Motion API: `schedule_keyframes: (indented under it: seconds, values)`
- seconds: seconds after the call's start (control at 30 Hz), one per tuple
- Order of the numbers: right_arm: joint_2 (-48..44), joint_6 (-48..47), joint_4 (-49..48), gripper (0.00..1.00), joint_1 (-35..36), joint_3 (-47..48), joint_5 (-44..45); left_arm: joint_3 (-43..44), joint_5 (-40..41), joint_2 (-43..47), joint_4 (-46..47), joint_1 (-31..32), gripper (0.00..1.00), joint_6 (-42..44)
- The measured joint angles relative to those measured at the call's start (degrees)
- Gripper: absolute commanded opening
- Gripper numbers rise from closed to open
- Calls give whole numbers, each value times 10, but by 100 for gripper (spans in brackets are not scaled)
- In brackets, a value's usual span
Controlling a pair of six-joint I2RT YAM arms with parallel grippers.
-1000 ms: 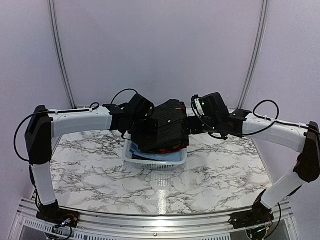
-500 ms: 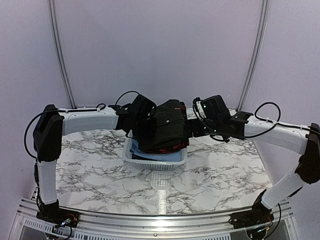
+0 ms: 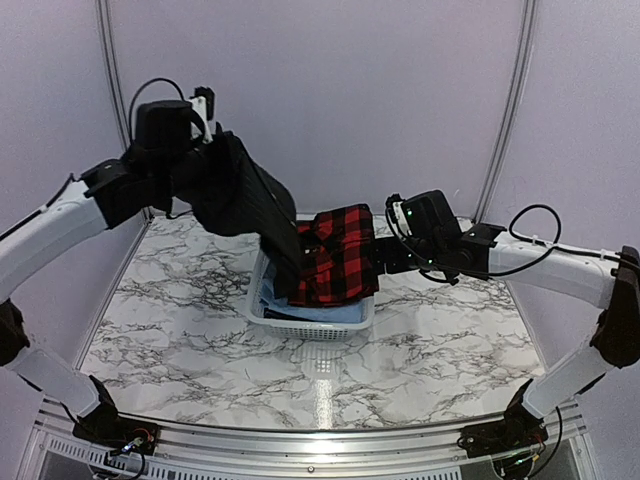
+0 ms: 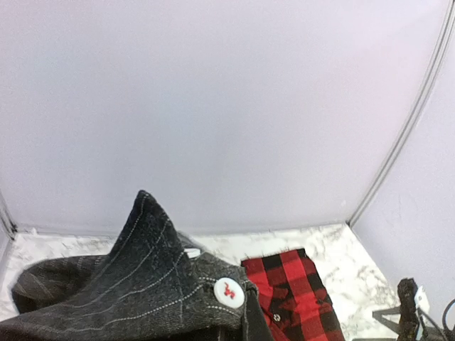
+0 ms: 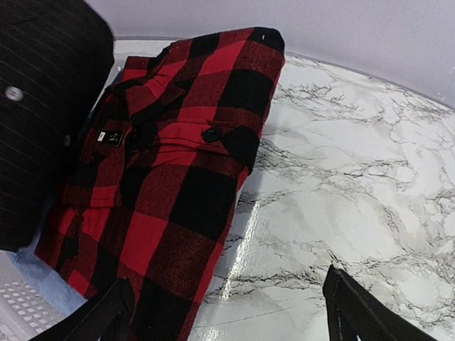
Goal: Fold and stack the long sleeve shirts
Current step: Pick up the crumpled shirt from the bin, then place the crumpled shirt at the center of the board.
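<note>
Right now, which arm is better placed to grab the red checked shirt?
Right. The right gripper is open just beside the red checked shirt, while the left gripper is high up, holding the black pinstriped shirt.

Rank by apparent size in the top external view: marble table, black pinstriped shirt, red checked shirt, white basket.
1. marble table
2. black pinstriped shirt: hangs raised, nearer the camera
3. red checked shirt
4. white basket: mostly covered
</note>
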State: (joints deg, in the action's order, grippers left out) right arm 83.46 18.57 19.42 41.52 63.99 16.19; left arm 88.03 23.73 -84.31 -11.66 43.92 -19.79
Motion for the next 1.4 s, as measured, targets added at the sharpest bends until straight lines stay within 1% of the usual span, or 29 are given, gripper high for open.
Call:
schedule_keyframes:
  seconds: [0.13,0.27,0.37,0.53,0.63,0.7,0.83,0.93,0.97,1.0,1.03,1.07,1.1,1.13,1.17,1.2,1.27,1.4]
  values:
    - [7,-1,-4,89,0,0,0,11,50,89,7,-4,0,64]
    - [16,-2,-5,88,0,0,-5,49,79,143,9,-4,0,133]
    - [19,-2,-6,88,0,2,-10,77,94,169,9,-4,0,176]
    - [21,-6,-7,88,2,16,-18,111,116,191,9,-4,0,224]
    - [24,-6,-8,88,8,29,-23,118,130,180,-2,-7,0,228]
    - [29,-6,-9,88,15,42,-28,119,127,155,-17,-23,0,216]
    - [44,-7,-11,88,37,71,-42,86,83,80,-45,-87,0,156]
    - [60,-5,-22,88,50,87,-69,33,45,-1,-72,-139,0,103]
    - [67,-3,-27,88,53,92,-79,18,35,-24,-81,-151,14,89]
    - [75,0,-33,88,54,94,-91,1,21,-49,-90,-165,25,72]
    - [83,3,-40,89,55,96,-102,-13,7,-73,-101,-178,32,57]
    - [93,6,-45,89,56,97,-113,-25,-8,-94,-109,-188,43,46]
    - [103,10,-48,89,56,100,-120,-35,-20,-112,-115,-196,57,35]
    - [118,14,-51,89,56,104,-129,-43,-33,-126,-122,-205,68,21]
    - [129,16,-54,90,56,106,-136,-47,-41,-134,-127,-209,76,20]
    - [146,21,-55,90,56,112,-146,-50,-53,-139,-132,-212,80,11]
    - [170,27,-60,90,56,118,-161,-53,-71,-138,-132,-211,86,0]
    - [219,49,-74,90,51,123,-188,-57,-103,-123,-120,-198,91,-16]
